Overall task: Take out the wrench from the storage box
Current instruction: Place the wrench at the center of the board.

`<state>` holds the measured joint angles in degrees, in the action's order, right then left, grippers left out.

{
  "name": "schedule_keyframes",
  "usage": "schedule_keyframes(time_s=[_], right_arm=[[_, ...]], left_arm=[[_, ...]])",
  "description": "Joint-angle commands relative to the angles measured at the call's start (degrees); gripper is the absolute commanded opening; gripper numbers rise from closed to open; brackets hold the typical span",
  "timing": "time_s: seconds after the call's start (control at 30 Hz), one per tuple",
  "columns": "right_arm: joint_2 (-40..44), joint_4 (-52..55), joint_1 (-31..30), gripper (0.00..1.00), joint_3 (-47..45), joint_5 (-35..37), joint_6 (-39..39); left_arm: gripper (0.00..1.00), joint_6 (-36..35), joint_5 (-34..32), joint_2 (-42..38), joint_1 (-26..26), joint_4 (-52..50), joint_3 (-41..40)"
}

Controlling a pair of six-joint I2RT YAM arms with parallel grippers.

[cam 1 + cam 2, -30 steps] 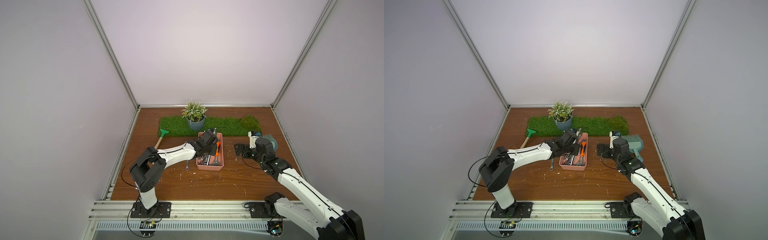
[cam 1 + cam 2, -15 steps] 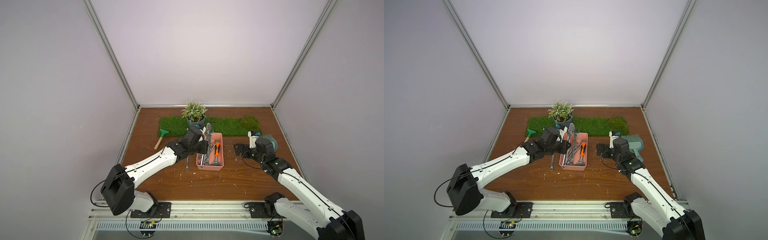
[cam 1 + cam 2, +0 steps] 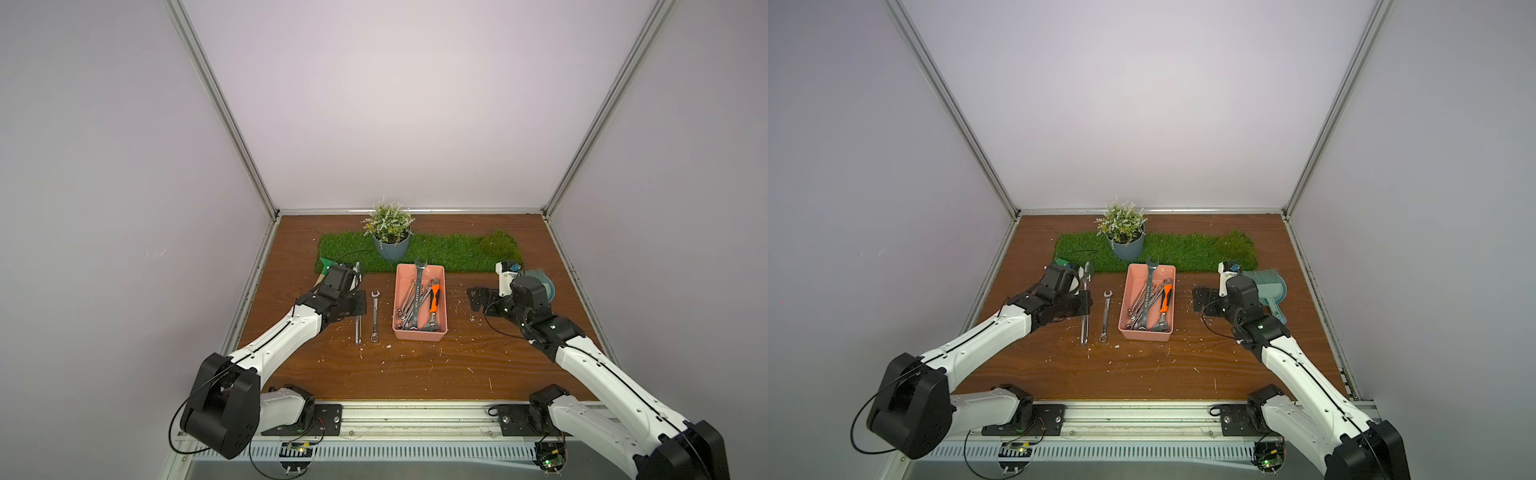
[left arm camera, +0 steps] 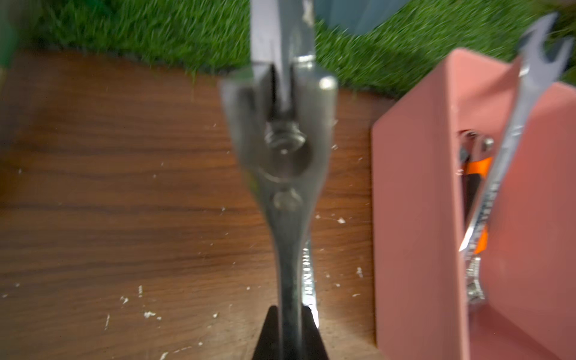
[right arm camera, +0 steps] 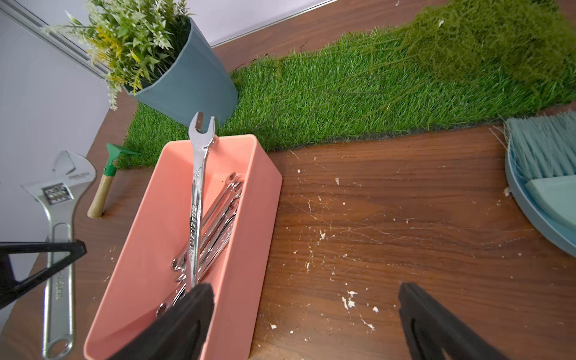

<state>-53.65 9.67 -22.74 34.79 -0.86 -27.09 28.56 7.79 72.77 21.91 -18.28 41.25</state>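
Note:
The salmon-pink storage box (image 3: 398,291) (image 3: 1126,291) (image 5: 249,218) (image 4: 414,218) sits mid-table with several silver wrenches (image 3: 411,307) (image 5: 218,224) and an orange-handled tool (image 3: 434,299) in it. One long wrench (image 3: 420,270) (image 5: 199,162) pokes over the far rim. My left gripper (image 3: 356,307) (image 3: 1086,301) (image 4: 290,314) is shut on a big adjustable wrench (image 3: 358,332) (image 4: 286,156) (image 5: 59,233), held low over the wood left of the box. My right gripper (image 3: 478,297) (image 5: 304,293) stands open right of the box, holding nothing.
A combination wrench (image 3: 375,316) (image 3: 1105,316) lies on the table between the held wrench and the box. Behind are a grass mat (image 3: 457,253) and a grey-blue plant pot (image 3: 391,249). A dustpan with brush (image 3: 1266,286) is at the right and a green-headed hand tool (image 5: 106,177) at the left.
My left arm has carried the adjustable wrench out from above the box leftwards, past the wrench lying on the table. The right arm has not moved.

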Motion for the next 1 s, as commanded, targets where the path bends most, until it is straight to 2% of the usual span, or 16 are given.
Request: schedule_keyframes(time_s=[0.0, 0.1, 0.3, 0.6, 0.7, 0.8, 0.97], right_arm=[[1.3, -1.7, 0.1, 0.99, -0.1, -1.0, -0.3], [1.3, -1.7, 0.2, 0.99, -0.2, -0.9, -0.3], [1.4, -1.7, 0.2, 0.99, -0.6, -0.7, -0.3], [0.9, -2.5, 0.2, 0.99, -0.9, -0.8, -0.4], [0.9, -2.2, 0.2, 0.99, -0.7, -0.4, -0.2], [0.6, -2.5, 0.2, 0.99, -0.7, -0.6, -0.2], [0.6, -2.5, 0.2, 0.99, -0.8, -0.6, -0.2]], left_arm=[[0.00, -2.3, 3.1, 1.9, -2.3, 6.3, -0.5], [0.00, -2.9, 6.2, 5.9, -2.9, 8.0, -0.5], [0.01, -4.8, 4.1, 11.4, -3.5, 6.5, 0.9], [0.17, -4.8, 2.1, 14.5, -3.5, 6.2, 1.6], [0.29, -4.5, 0.9, 14.1, -3.4, 5.5, 1.6], [0.37, -4.5, 1.1, 14.4, -3.5, 5.1, 1.7], [0.39, -4.7, 1.3, 13.7, -3.5, 4.7, 1.8]])
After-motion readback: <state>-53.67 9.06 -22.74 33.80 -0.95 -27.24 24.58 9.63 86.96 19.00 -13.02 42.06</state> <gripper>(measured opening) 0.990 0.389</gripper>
